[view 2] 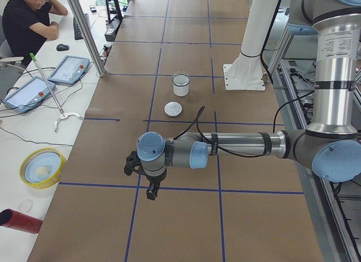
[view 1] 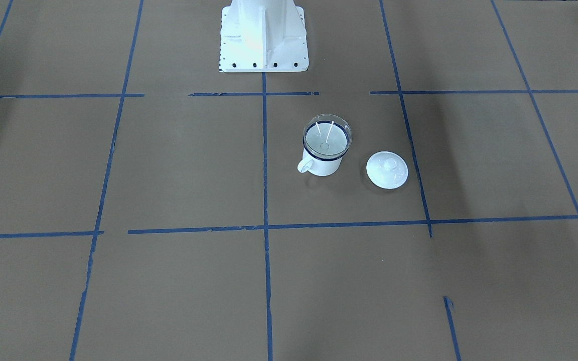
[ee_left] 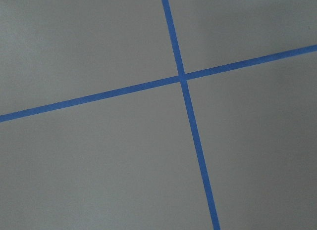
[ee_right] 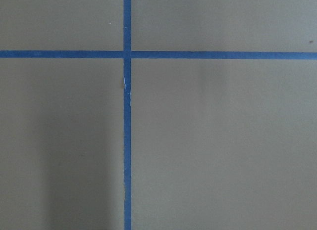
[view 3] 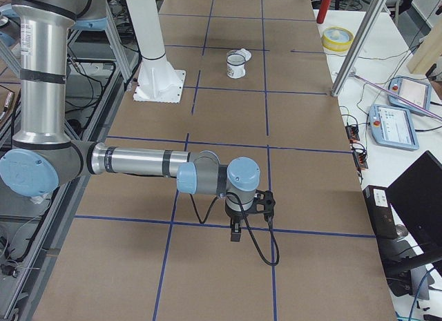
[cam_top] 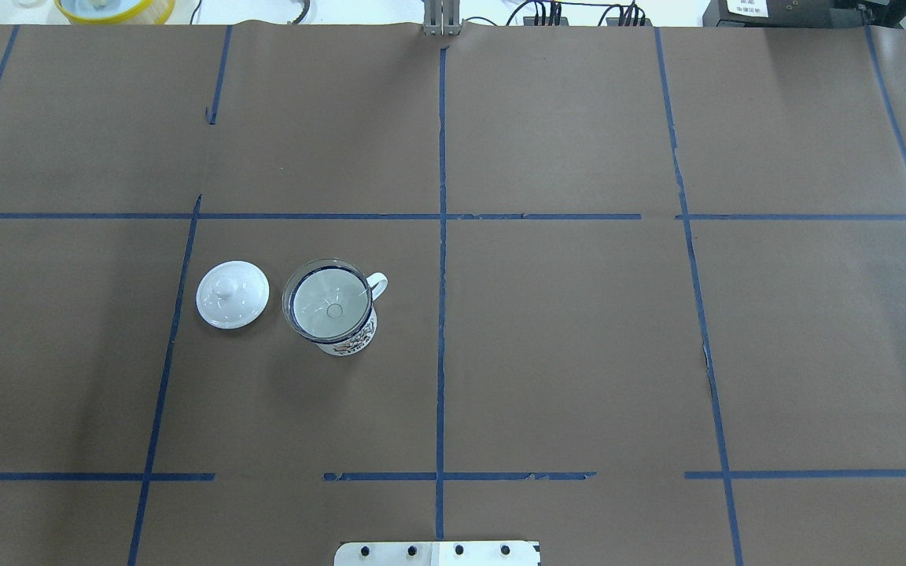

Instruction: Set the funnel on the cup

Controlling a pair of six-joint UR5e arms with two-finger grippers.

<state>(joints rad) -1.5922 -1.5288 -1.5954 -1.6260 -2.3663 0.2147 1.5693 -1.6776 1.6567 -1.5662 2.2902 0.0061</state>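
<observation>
We see the clear plastic funnel (view 1: 327,135) seated on the white enamel mug (view 1: 324,166), so the job looks done and needs no further move. We cannot tell whether the left hand (view 2: 151,193) or right hand (view 3: 235,234) is open or closed.

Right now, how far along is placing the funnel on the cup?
Done: the funnel sits in the mouth of the cup, its wide rim over the cup's rim. In hand: nothing; the left gripper and right gripper hang over the table, far from the cup. The lid lies beside it, apart. Left: apparently nothing.
</observation>
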